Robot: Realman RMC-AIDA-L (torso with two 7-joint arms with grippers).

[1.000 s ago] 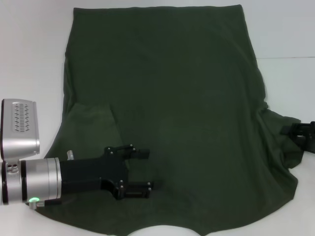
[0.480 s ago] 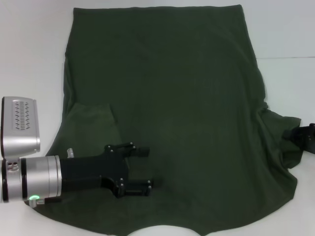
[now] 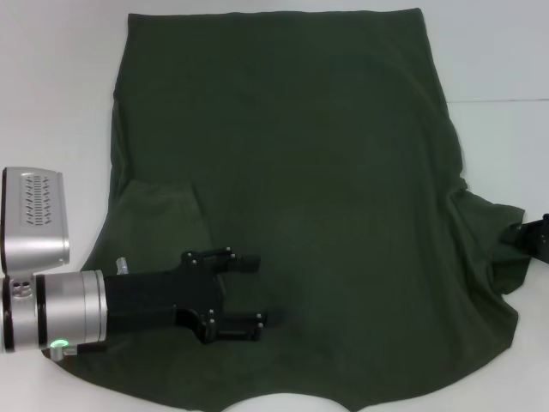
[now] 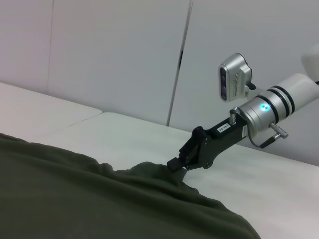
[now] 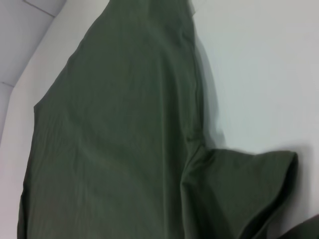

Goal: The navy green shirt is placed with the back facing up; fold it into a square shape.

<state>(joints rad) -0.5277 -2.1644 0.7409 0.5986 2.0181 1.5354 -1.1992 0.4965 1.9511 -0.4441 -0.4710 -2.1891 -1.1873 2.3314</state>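
Silver left arm [image 3: 60, 313], black left gripper [image 3: 249, 294]

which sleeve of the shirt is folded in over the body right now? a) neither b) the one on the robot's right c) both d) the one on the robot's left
d: on the navy green shirt, the robot's-left sleeve lies folded over the body near the left tool, while the opposite sleeve spreads out beside the right tool.

A plain white surface [image 3: 60, 103] runs out to the left, far and right edges of the head view, with a faint seam line crossing its right side. The left wrist view shows pale wall panels [image 4: 109, 55] standing behind the surface, split by a dark vertical joint [image 4: 179, 62].
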